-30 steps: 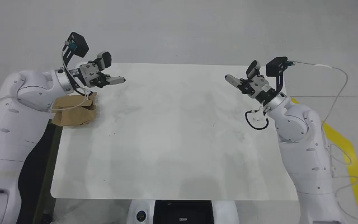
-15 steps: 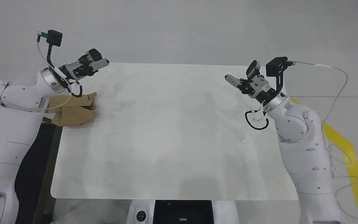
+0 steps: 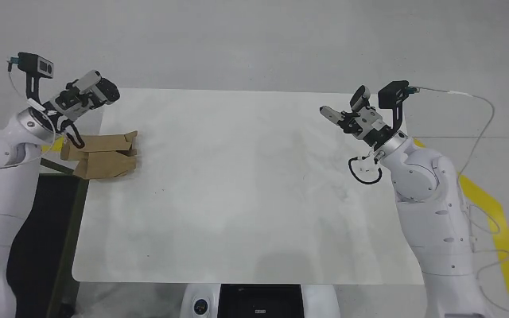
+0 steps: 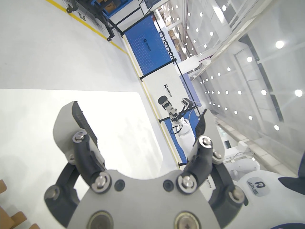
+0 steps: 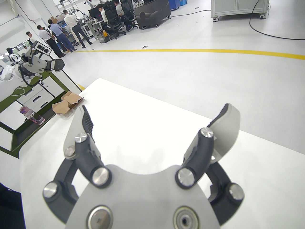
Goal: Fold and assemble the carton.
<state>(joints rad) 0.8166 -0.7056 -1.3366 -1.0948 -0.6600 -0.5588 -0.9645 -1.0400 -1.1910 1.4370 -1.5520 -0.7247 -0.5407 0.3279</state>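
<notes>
A brown cardboard carton [image 3: 105, 155] lies with its flaps loose at the table's far left edge, partly hanging over it; it is also small and distant as the carton [image 5: 67, 102] in the right wrist view. My left gripper [image 3: 107, 89] hangs open and empty behind the carton, beyond the table's left corner; its fingers [image 4: 77, 120] stand wide apart. My right gripper [image 3: 340, 111] hovers open and empty over the table's far right corner, fingers [image 5: 84, 120] spread. Carton scraps [image 4: 9, 218] peek in at the left wrist view's edge.
The white table [image 3: 246, 207] is bare across its middle and front. A dark green cart [image 5: 28, 120] with a bottle [image 5: 31, 114] stands off the table's left side. A white cable [image 3: 469, 119] trails from the right arm.
My left arm has pulled back and leftward, away from above the carton to beyond the table's left corner. The carton stays put. The right arm has not moved.
</notes>
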